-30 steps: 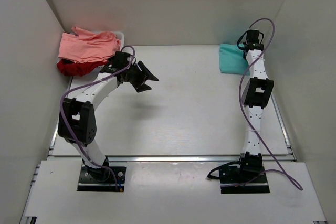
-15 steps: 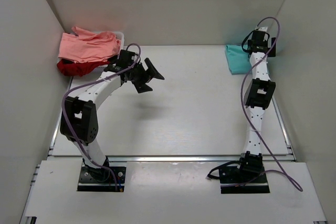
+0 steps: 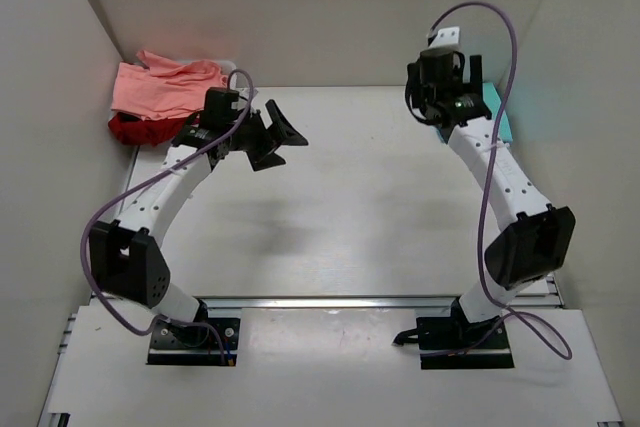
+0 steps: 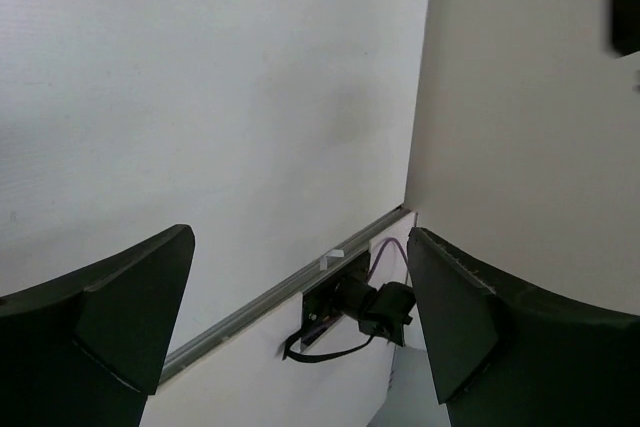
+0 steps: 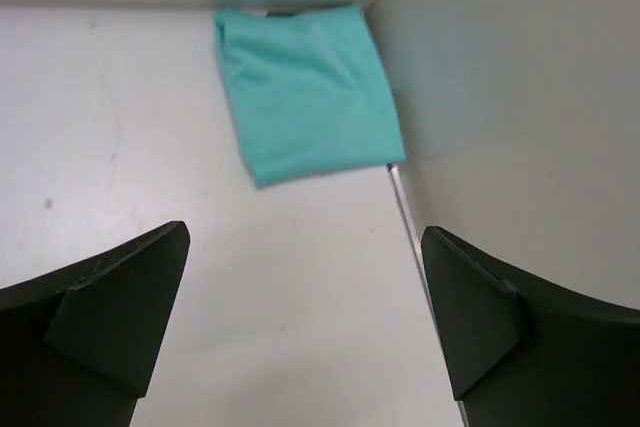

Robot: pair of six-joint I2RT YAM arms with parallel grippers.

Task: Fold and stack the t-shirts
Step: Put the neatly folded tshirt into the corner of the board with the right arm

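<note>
A folded teal t-shirt [image 5: 305, 92] lies flat in the table's back right corner against the wall; in the top view only a sliver of it [image 3: 504, 124] shows behind my right arm. My right gripper [image 5: 305, 231] hovers open and empty above the table, short of that shirt. A salmon pink t-shirt [image 3: 165, 87] is heaped over a dark red t-shirt [image 3: 135, 129] at the back left. My left gripper [image 3: 278, 139] hangs open and empty to the right of that heap, above bare table; in the left wrist view the left gripper [image 4: 300, 231] has nothing between its fingers.
A white basket rim [image 3: 229, 66] peeks out behind the pink shirt. White walls enclose the table on the left, back and right. The right arm's base [image 4: 375, 305] and a metal rail [image 3: 330, 300] lie along the near edge.
My right gripper opened, let go of the teal shirt and rose back from it, the arm's elbow swinging down to the right. The left gripper opened wider and its arm raised it.
</note>
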